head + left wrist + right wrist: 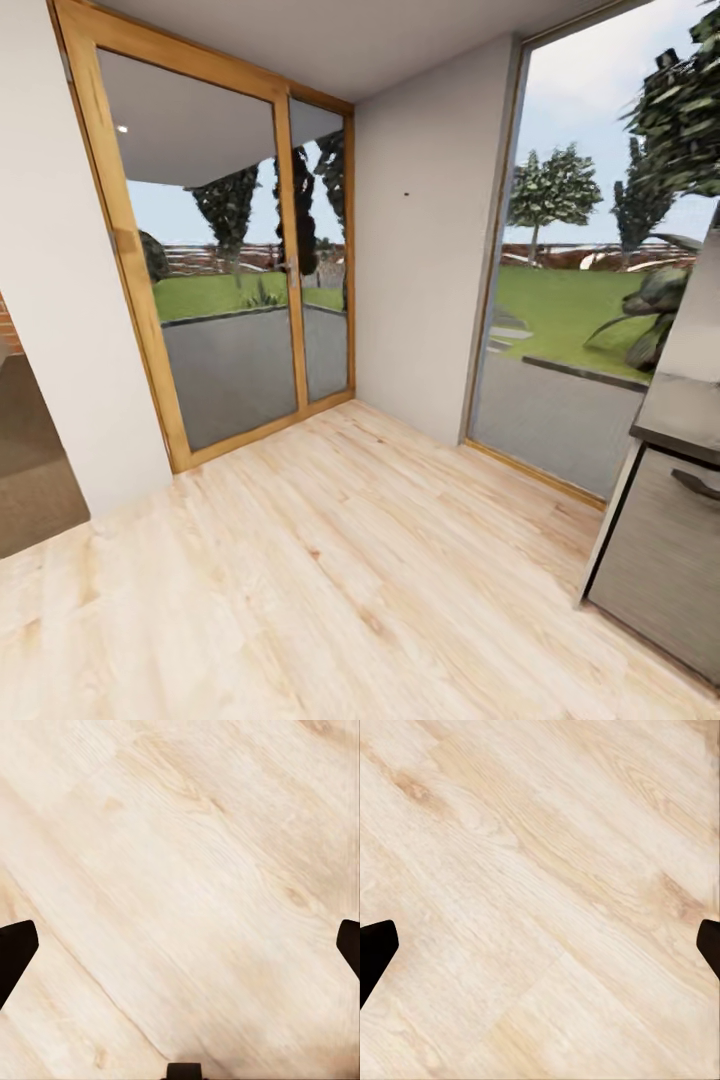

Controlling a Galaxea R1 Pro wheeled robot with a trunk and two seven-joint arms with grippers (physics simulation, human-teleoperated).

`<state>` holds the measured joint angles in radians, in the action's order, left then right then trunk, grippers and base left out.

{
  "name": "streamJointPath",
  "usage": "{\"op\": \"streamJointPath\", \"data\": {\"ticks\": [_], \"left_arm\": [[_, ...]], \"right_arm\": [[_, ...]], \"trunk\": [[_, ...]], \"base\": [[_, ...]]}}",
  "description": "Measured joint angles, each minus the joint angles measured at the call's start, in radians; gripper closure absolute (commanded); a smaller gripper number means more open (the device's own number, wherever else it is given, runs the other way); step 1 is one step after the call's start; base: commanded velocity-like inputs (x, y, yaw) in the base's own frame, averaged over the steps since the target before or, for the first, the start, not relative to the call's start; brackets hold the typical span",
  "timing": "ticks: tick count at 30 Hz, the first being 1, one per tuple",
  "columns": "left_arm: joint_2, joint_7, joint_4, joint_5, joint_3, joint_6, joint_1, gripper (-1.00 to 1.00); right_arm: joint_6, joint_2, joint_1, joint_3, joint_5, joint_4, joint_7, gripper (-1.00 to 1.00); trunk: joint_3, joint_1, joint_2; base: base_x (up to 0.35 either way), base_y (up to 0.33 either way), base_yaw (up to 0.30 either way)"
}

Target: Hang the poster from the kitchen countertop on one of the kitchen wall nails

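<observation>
A tiny dark wall nail (406, 193) sticks out of the pale grey wall between the glass door and the big window. The end of the glossy grey kitchen countertop (680, 410) shows at the right edge of the head view, above a dark grey cabinet (660, 560). The poster is out of view. My left gripper (180, 945) is open, its black fingertips (15, 952) spread wide over bare wood floor. My right gripper (540, 945) is open too, its fingertips (375, 949) far apart above the floor, holding nothing.
Light wood floor (330, 570) stretches ahead. A wood-framed glass door (215, 260) stands at the left, a tall window (590, 270) at the right. A white wall corner (70, 300) juts out on the left, with a darker room beside it.
</observation>
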<state>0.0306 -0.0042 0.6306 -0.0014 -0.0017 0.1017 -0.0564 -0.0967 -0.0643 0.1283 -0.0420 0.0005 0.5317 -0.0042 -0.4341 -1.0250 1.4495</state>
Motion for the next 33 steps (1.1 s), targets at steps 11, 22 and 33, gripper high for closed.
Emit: {"op": "streamJointPath", "data": {"ticks": [11,22,33], "left_arm": [[-0.002,0.0,0.0,0.0,-0.001,0.0,0.0,-1.0],[-0.002,0.0,0.0,-0.001,-0.001,0.0,0.0,-1.0],[-0.002,0.0,-0.001,-0.001,0.0,0.0,0.0,-1.0]], "right_arm": [[-0.003,-0.008,0.0,0.001,0.002,-0.039,0.0,-1.0],[-0.003,-0.008,0.0,0.0,0.002,-0.04,0.0,-1.0],[-0.003,-0.008,0.0,0.0,0.001,-0.039,0.0,-1.0]], "trunk": [[0.0,0.0,0.0],[0.0,0.0,0.0],[0.005,0.0,0.0]], "base": [[0.0,-0.299,-0.005],[0.0,-0.303,-0.064],[0.0,-0.303,-0.28]]}}
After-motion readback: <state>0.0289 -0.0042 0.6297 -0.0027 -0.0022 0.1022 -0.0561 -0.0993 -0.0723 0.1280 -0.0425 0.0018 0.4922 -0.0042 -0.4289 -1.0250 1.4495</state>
